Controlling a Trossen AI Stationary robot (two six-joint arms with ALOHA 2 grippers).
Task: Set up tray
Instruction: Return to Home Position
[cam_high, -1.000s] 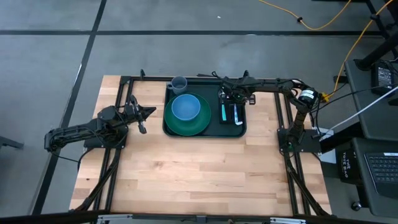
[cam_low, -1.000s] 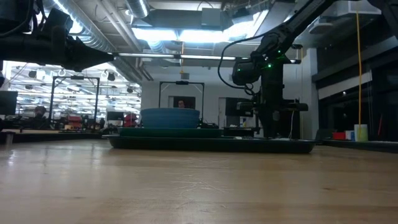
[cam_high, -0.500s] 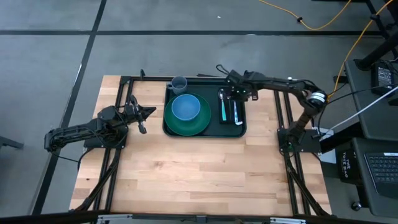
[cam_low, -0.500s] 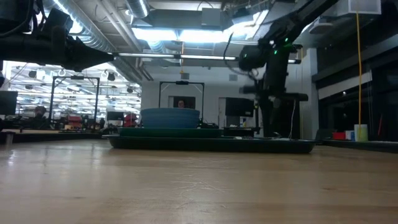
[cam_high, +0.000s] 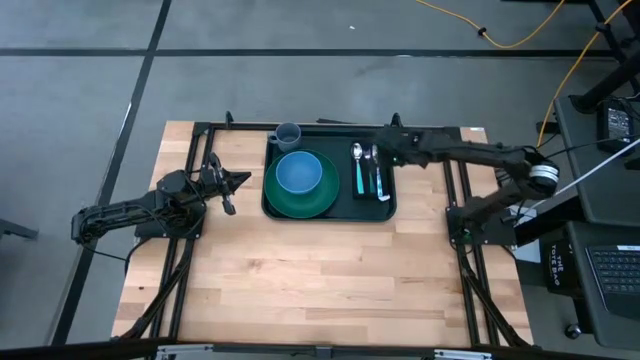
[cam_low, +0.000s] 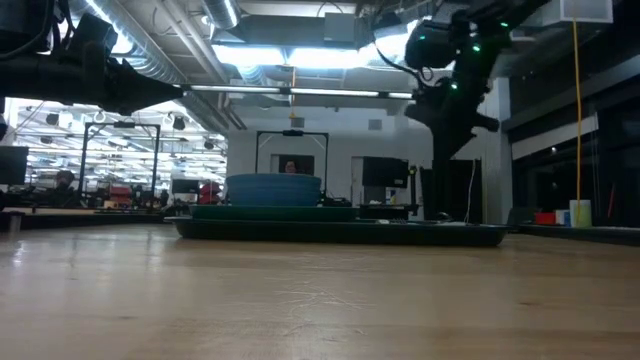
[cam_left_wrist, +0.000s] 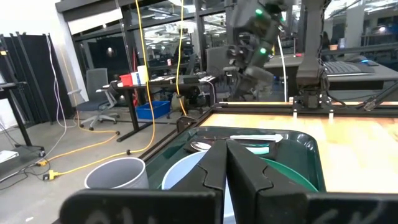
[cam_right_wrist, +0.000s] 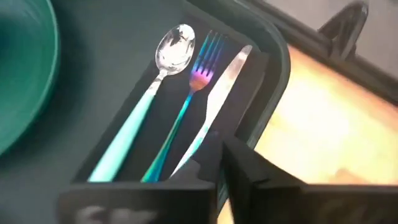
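Note:
The dark green tray (cam_high: 330, 210) lies at the table's far middle. On it stand a round green plate (cam_high: 322, 200) with a blue bowl (cam_high: 298, 172) on it and a grey cup (cam_high: 288, 133) at its far left corner. A flat black rectangle (cam_high: 372, 192) on the tray's right part carries a teal-handled spoon (cam_right_wrist: 143, 127), an iridescent fork (cam_right_wrist: 189, 102) and a knife (cam_right_wrist: 219, 93) side by side. My right gripper (cam_high: 386, 150) is shut and hangs in the air over the tray's far right corner, above the cutlery (cam_right_wrist: 219, 152). My left gripper (cam_high: 240, 180) is shut and waits left of the tray (cam_left_wrist: 225, 146).
Black frame rails (cam_high: 455, 190) run along the table's left, right and far sides close to the tray. The near half of the wooden table (cam_high: 320, 280) is bare wood. In the low view the tray (cam_low: 340, 232) sits low, with the right arm (cam_low: 450, 60) high above its right end.
My right gripper has risen over the cutlery, and its arm has stretched out to the right. The spoon, fork and knife now show uncovered on the black rectangle. The left arm has kept still.

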